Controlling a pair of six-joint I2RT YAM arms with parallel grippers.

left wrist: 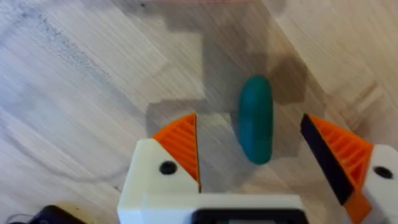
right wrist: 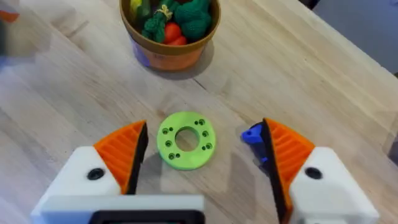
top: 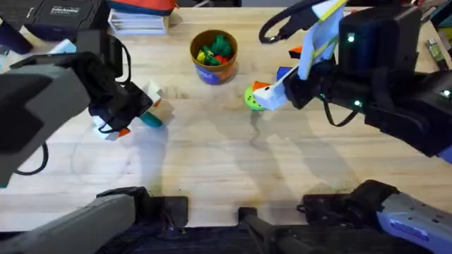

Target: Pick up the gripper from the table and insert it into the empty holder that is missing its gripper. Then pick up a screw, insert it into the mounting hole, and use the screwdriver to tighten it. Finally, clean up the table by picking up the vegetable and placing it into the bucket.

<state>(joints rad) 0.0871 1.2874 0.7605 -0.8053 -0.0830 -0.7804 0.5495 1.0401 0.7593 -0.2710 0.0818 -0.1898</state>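
Left claw (left wrist: 252,165) poised over the teal vegetable (left wrist: 255,119), fingers spread wide and holding nothing. Vegetable lying flat on the wooden table (top: 212,155), between the two orange pads (left wrist: 180,146), apart from both, roughly midway. Long axis running roughly parallel to the pad faces, crosswise to the closing line, so a straight close would likely catch it across its narrow width. In the overhead view, same vegetable (top: 151,119) at the left claw (top: 131,116), well apart from the right arm; left arm plainly the nearer. Bucket (top: 213,56) standing farther back toward the middle of the table, already holding several toy vegetables, hence the coming carry judged to run up and toward the centre. Right claw (right wrist: 202,158) also spread and empty, hanging over the lime-green ring (right wrist: 186,140), a small blue part (right wrist: 252,135) just beside one pad. Bucket (right wrist: 169,34) also visible beyond the ring.
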